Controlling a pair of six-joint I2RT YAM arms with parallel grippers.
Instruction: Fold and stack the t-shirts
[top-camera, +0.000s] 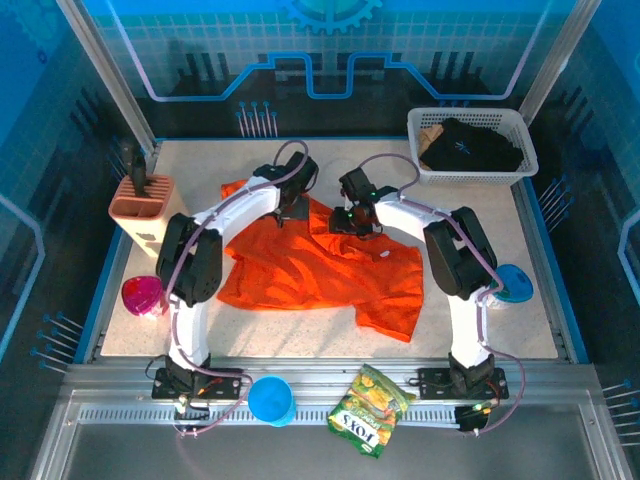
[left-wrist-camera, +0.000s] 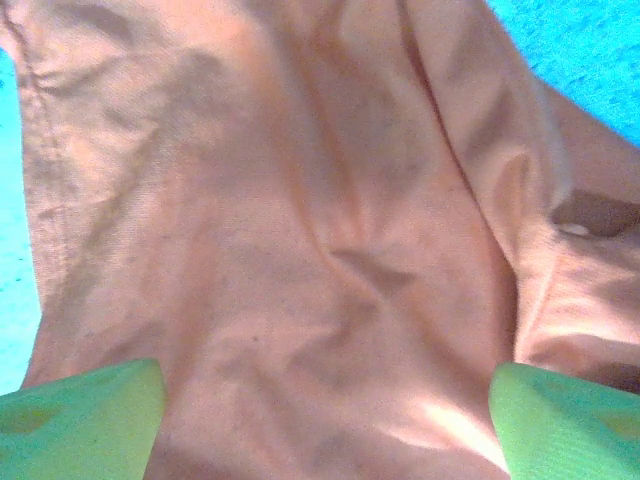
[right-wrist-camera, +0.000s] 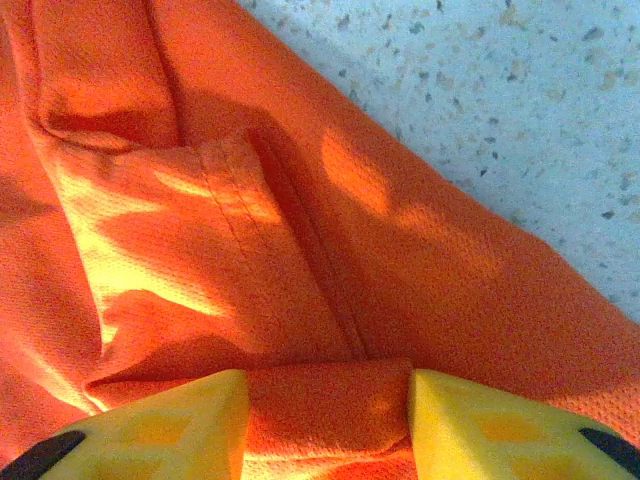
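Orange shirt (top-camera: 320, 270): its far edge is lying under the left gripper (top-camera: 292, 212) and the right gripper (top-camera: 347, 222) in the top view, and it is running past the picture edges in both wrist views.
Left fingers (left-wrist-camera: 80, 425): the bottom edge is cutting them off, with just the tips showing.
Right fingers (right-wrist-camera: 170, 430): the bottom edge is cutting them off too. A fold of cloth is sitting between them, and whether they are pinching it cannot be told.
Black shirt (top-camera: 480, 145): it is lying bunched in the basket (top-camera: 470, 174), whose wall is hiding its lower part. Its pale mark is too small to read.
Blue thing (top-camera: 518, 285): the right arm (top-camera: 455, 260) is covering one side.
Pink thing (top-camera: 140, 296): the left arm (top-camera: 195, 265) is covering its edge.
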